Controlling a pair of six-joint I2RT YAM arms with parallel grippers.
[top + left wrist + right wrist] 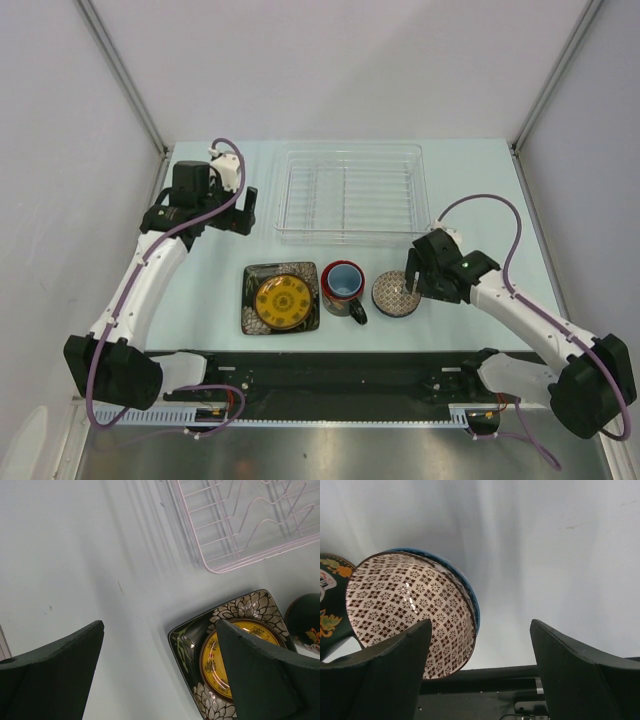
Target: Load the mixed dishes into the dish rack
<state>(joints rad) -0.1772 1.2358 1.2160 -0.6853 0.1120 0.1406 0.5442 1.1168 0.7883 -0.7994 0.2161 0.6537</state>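
The square dark plate with a yellow round centre, the red mug with a light-blue inside and the small patterned bowl stand in a row on the table. The clear dish rack sits behind them and holds nothing. My left gripper is open and empty, left of the rack and above the plate's far-left corner. My right gripper is open at the bowl's right rim. In the right wrist view the bowl lies by the left finger, and the gripper holds nothing.
A black strip runs along the table's near edge, just below the dishes; it also shows in the right wrist view. Grey walls close in the table on the left, back and right. The rack's corner lies close to the plate.
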